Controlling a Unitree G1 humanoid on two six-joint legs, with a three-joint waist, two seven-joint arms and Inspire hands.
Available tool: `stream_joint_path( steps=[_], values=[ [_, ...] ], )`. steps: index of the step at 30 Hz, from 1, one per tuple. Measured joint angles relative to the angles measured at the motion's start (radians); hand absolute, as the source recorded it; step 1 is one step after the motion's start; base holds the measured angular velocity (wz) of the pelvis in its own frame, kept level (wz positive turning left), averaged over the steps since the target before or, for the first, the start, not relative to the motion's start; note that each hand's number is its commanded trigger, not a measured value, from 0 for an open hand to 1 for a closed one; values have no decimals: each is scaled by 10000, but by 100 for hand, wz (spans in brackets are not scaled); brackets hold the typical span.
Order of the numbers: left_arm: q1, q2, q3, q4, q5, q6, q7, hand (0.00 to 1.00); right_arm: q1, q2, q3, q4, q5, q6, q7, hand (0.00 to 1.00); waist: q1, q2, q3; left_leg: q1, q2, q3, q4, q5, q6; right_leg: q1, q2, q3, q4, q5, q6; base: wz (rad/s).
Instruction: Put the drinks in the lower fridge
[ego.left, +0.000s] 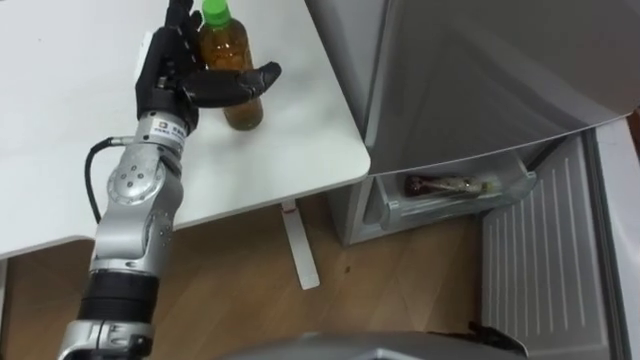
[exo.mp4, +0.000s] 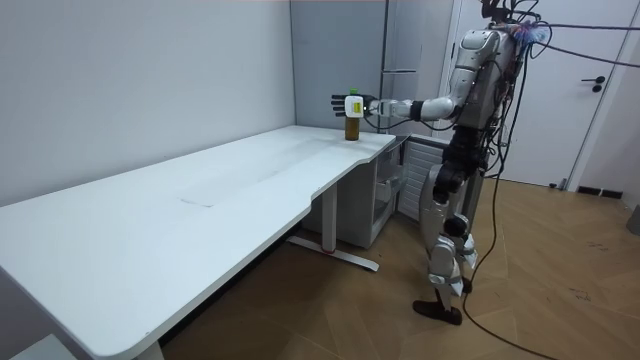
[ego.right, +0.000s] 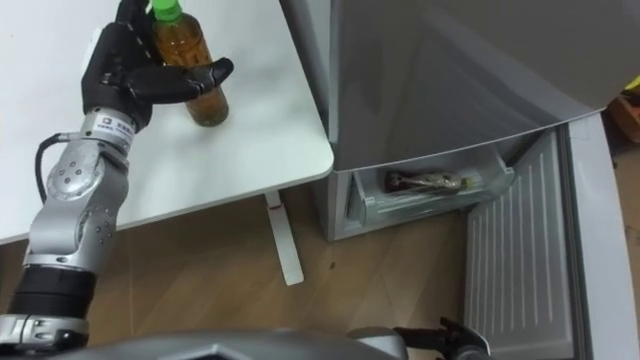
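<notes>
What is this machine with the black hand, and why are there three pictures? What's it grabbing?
It is a robot shaped like a person, standing on two legs at the corner of a white table, beside a fridge. Two pictures come from cameras in its head, like eyes looking down. The third comes from a camera across the room, so you see the whole robot. Its left hand is open round a bottle of brown drink with a green cap, which stands on the table. The fridge's lower door is open, and a drawer shows. Its right hand shows low down, near its body.
</notes>
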Motion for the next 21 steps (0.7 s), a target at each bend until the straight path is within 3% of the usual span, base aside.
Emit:
stream_joint_path(
  steps=[4,10,16,21],
  values=[
    [-3,0,125,35,-410,29,1,0,5,-17,-12,-40,0,4,-27,0,-149,76,-33,-1,10,48,-8,5,-9,-20,15,3,-10,2,-3,0],
    [-117,7,170,54,-1063,53,18,0,125,-19,-24,-277,3,29,-17,0,-131,50,-19,87,-2,90,-21,9,-14,-29,4,22,-22,1,-2,-2],
    [-629,51,389,143,-1114,96,319,0,413,-20,-197,-623,-12,101,-10,0,-147,97,-43,94,55,205,-43,-6,-37,-118,39,24,29,7,-12,-3],
    [-648,114,403,314,-1108,96,521,0,646,-43,-406,-844,-241,109,-16,0,-161,220,-31,83,102,307,-34,-20,-62,-193,80,19,153,10,-18,-8]
  ],
)
